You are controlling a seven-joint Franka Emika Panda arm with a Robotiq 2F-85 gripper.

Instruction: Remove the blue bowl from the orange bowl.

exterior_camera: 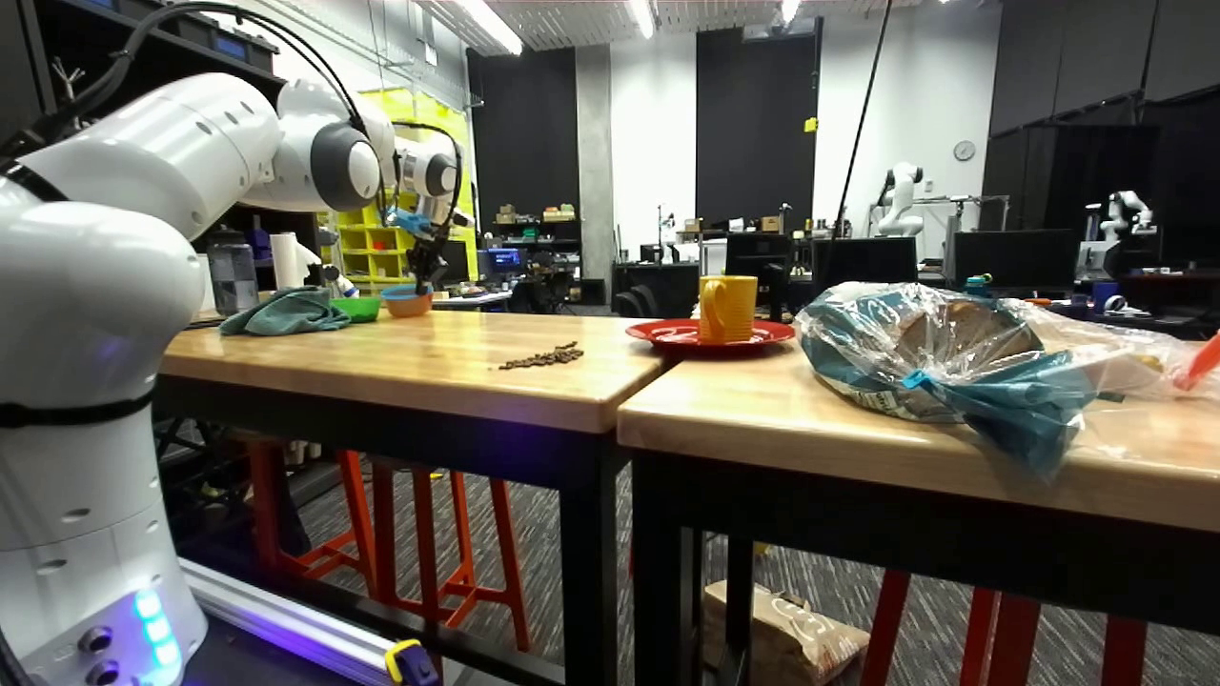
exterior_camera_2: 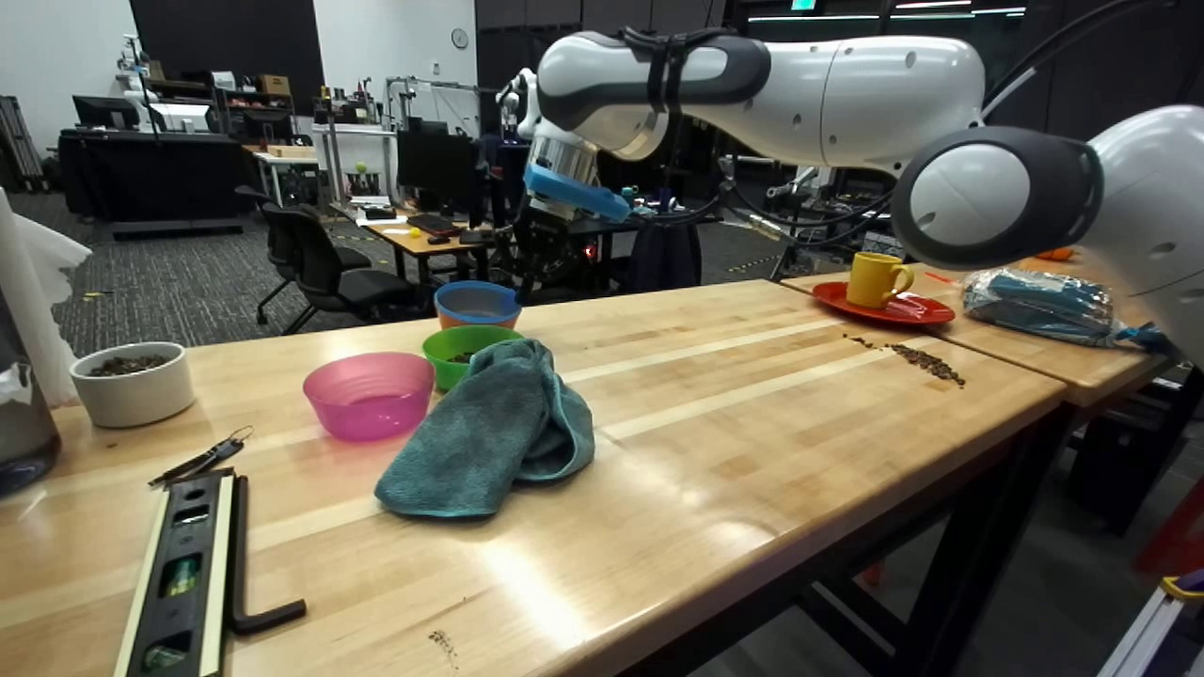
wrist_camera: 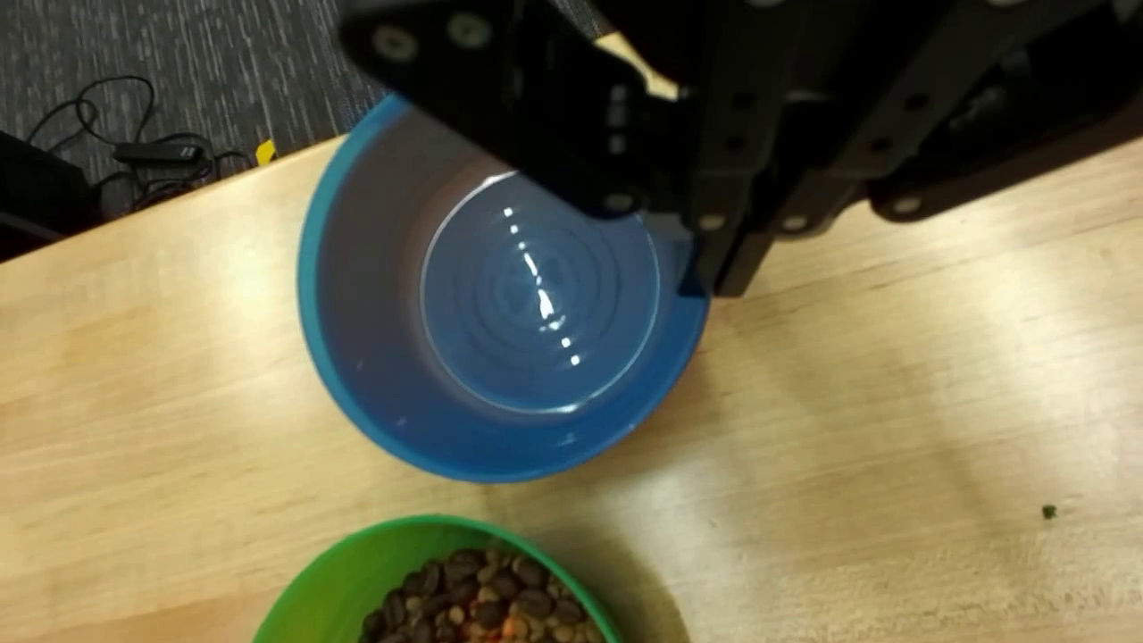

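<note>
Blue bowl (wrist_camera: 527, 313): sat nested inside orange bowl (exterior_camera: 406, 306), clamped at the rim by Robotiq gripper (wrist_camera: 719, 284), and lay mostly left of the jaws in wrist view.

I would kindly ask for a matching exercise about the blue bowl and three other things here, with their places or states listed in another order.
Things
1. blue bowl
2. yellow mug
3. green bowl
4. teal cloth

Places or states
A. on the red plate
B. rumpled on the wooden tabletop
C. nested in the orange bowl
D. holding brown beans

Pairs: 1-C, 2-A, 3-D, 4-B
</note>
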